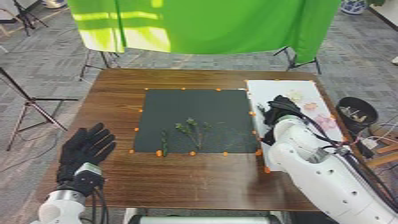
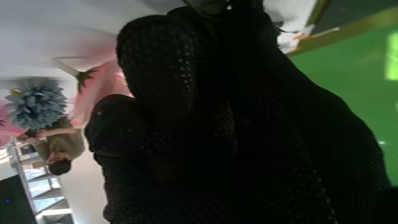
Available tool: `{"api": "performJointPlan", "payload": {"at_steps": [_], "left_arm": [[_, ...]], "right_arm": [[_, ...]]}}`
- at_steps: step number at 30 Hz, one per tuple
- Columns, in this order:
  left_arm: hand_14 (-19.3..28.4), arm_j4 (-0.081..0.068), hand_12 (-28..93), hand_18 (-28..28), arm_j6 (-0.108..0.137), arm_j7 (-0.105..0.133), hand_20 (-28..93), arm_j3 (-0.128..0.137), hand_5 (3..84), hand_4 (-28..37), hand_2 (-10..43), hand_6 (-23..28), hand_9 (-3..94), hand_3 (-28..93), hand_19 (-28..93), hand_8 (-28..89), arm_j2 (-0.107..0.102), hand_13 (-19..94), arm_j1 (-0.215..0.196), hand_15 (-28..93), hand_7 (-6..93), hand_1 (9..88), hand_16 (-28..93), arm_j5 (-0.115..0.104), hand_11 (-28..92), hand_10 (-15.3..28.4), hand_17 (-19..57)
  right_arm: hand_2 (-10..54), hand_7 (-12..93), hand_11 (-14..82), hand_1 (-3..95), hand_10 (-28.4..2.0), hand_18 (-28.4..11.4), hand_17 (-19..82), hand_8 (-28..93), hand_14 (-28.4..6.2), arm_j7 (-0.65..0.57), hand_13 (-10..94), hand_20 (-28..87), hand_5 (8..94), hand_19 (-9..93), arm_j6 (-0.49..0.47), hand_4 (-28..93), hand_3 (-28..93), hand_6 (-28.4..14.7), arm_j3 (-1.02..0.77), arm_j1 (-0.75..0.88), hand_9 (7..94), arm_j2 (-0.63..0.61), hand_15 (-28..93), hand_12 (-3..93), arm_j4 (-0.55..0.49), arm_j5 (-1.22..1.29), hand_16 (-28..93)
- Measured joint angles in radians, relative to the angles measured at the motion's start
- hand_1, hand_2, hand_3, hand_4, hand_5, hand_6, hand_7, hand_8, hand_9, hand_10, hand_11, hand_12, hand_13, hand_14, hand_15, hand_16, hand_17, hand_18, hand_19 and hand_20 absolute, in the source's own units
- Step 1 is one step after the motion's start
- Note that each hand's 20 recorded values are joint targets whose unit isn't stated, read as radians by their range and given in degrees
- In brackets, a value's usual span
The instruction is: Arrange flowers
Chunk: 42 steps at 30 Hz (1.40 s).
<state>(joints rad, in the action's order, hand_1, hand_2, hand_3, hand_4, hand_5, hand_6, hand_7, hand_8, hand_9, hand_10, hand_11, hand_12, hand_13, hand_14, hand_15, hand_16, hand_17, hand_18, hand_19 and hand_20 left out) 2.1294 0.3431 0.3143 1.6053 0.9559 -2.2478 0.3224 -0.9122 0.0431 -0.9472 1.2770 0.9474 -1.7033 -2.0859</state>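
In the head view my left hand [image 1: 87,146] is held above the table's left, open with straight fingers. My right hand [image 1: 282,107] is over the left part of a white sheet [image 1: 275,87], its fingers shut on a green stem [image 1: 260,107]. In the right wrist view the right hand [image 2: 222,125] has a bit of the green stem [image 2: 210,5] at its fingertips. Leafy sprigs [image 1: 190,129] and a narrow green stem [image 1: 164,142] lie on the dark mat [image 1: 182,102]. Pink and pale flowers [image 1: 310,106] are on the sheet. A blue-grey flower [image 2: 35,104] and a pink petal [image 2: 105,85] show near the glove.
Orange markers [image 1: 193,153] line the edges of the mat and sheet on the brown table [image 1: 191,182]. A dark bin [image 1: 357,111] stands on the floor beyond the table's right side. Green cloth [image 1: 204,25] hangs behind the table.
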Motion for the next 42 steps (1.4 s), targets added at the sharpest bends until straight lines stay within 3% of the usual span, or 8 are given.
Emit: {"api": "performJointPlan", "payload": {"at_steps": [5, 11, 18, 30, 38, 42], "left_arm": [[18.8, 0.001, 11, 17.3, 0.0, 0.001, 10, 0.008, 46.2, -28.3, 15.2, 11.7, 39.2, 70, 45, -10, 0.0, 28, -0.008, 52, 18.9, 31.5, -11, -0.001, 34, 17.8, -5.9], [18.9, 0.002, 11, 17.3, 0.001, 0.006, 10, 0.026, 46.2, -28.3, 15.2, 11.7, 39.3, 70, 45, -10, -0.004, 28, -0.017, 51, 18.9, 31.5, -11, -0.012, 34, 17.8, -5.9], [18.8, 0.005, 11, 17.2, 0.001, 0.011, 10, 0.038, 46.3, -28.3, 15.3, 11.6, 39.3, 70, 44, -10, -0.014, 28, -0.026, 51, 18.7, 31.5, -11, -0.014, 34, 17.8, -5.9], [18.8, -0.001, 11, 17.2, 0.0, 0.013, 10, 0.031, 46.1, -28.3, 15.3, 11.5, 39.2, 70, 44, -10, -0.025, 28, 0.021, 51, 18.6, 31.3, -11, -0.001, 34, 17.7, -6.1], [18.8, 0.0, 11, 17.2, 0.002, 0.015, 10, 0.038, 46.3, -28.3, 15.4, 11.6, 39.5, 70, 44, -10, -0.026, 28, 0.014, 51, 18.5, 31.5, -11, -0.001, 34, 17.8, -6.1], [18.9, 0.0, 11, 17.2, 0.014, 0.016, 10, 0.04, 46.7, -28.3, 15.7, 11.7, 39.8, 70, 44, -10, -0.026, 28, 0.012, 51, 18.7, 31.4, -11, -0.005, 34, 17.9, -6.1]], "right_arm": [[-9.5, 43, 12.7, 62.7, -8.5, -20.2, 53, 13, -2.2, -0.013, 93, 27, 78.5, 93, 0.043, -25, 76, 0.7, -0.026, 0.01, 93.7, 0.002, 38, 31.7, -0.054, 0.06, 42], [-9.5, 43, 13.2, 62.4, -8.6, -20.3, 53, 13, -2.4, -0.113, 93, 28, 78.5, 93, 0.12, -25, 76, 0.6, -0.08, 0.021, 93.7, 0.051, 39, 31.3, -0.158, 0.246, 41], [-9.5, 42, 13.4, 62.0, -9.1, -21.0, 53, 14, -3.2, -0.142, 93, 28, 78.2, 93, 0.152, -25, 76, 0.0, -0.019, 0.05, 93.7, 0.115, 39, 31.7, -0.246, 0.213, 41], [-9.5, 39, 8.8, 63.6, -9.4, -21.3, 48, 10, -5.6, -0.148, 87, 27, 76.8, 93, 0.165, -26, 74, -1.5, 0.056, 0.107, 93.7, 0.204, 44, 35.4, -0.202, 0.117, 38], [-9.5, 30, 5.5, 60.5, -11.1, -21.4, 46, 6, -6.0, -0.153, 84, 22, 75.9, 93, 0.149, -26, 72, -3.6, 0.069, 0.112, 90.1, 0.206, 39, 32.5, -0.187, 0.074, 37], [-9.5, 25, 4.9, 59.0, -11.7, -21.5, 45, 5, -6.5, -0.14, 83, 20, 75.4, 93, 0.08, -25, 72, -4.1, 0.055, 0.125, 88.4, 0.203, 37, 31.3, -0.194, 0.064, 38]]}}
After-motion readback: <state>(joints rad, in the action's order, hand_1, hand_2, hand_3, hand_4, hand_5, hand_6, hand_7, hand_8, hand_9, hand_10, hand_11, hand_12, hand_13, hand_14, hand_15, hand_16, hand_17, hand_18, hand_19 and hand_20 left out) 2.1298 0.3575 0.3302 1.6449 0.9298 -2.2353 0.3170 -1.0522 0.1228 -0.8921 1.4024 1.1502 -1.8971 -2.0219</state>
